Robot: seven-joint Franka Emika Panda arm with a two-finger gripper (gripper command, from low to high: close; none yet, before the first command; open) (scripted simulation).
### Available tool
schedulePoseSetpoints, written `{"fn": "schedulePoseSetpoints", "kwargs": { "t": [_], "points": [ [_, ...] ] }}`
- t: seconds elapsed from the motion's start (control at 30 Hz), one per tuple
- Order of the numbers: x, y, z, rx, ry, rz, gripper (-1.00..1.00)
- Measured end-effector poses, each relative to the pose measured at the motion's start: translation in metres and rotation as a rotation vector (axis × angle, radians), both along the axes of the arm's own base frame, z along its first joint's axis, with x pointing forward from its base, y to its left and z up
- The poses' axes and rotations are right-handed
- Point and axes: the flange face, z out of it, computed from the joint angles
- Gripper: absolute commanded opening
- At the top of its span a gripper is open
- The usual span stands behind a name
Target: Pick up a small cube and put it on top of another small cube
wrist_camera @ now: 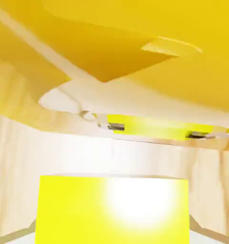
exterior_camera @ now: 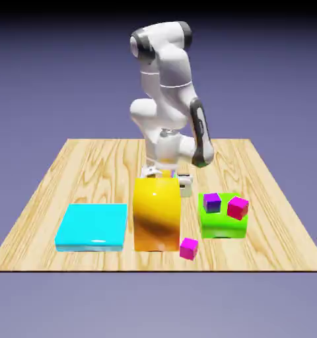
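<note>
Small yellow cube (wrist_camera: pixel 111 209) large between the fingertips in the hand view, gripper (exterior_camera: pixel 166 174) clenched on it, apparently low behind the tall yellow-orange block (exterior_camera: pixel 156 214), on the wooden table (exterior_camera: pixel 49 191).

Two cubes (exterior_camera: pixel 212 202) atop block (exterior_camera: pixel 222 226); third (exterior_camera: pixel 189 248) on table (exterior_camera: pixel 267 191)

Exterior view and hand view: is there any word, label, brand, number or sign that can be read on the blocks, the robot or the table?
None: no readable text on the arm, table, big yellow-orange block, cyan slab, green block, purple cube, magenta cubes, or small yellow cube.
</note>
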Motion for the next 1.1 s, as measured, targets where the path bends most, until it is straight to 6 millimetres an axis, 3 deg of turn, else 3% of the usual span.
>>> {"fn": "schedulePoseSetpoints", "kwargs": {
  "t": [0.23,0.3,0.4,0.43,0.47,0.5,0.57,0.73,0.87,0.97,1.1],
  "points": [
    [-0.003,0.009,0.023,0.063,-0.043,-0.002,-1.00],
    [0.005,-0.010,0.029,0.051,-0.066,-0.019,-1.00],
    [-0.001,-0.052,0.014,0.033,-0.014,-0.070,-1.00],
    [-0.007,-0.075,0.008,0.029,0.008,-0.127,-1.00],
    [-0.009,-0.071,0.002,0.025,0.032,-0.071,-1.00],
    [-0.018,-0.097,-0.004,0.023,0.054,-0.140,-1.00],
    [-0.033,-0.119,-0.017,0.022,0.102,-0.159,-1.00],
    [-0.044,-0.187,-0.010,0.029,0.059,-0.311,-1.00],
    [-0.073,-0.247,0.003,0.022,0.001,-0.485,-1.00],
    [-0.007,-0.248,0.031,0.079,-0.131,-0.379,-1.00],
    [0.079,-0.231,0.088,0.175,-0.291,-0.215,-1.00]
  ]
}}
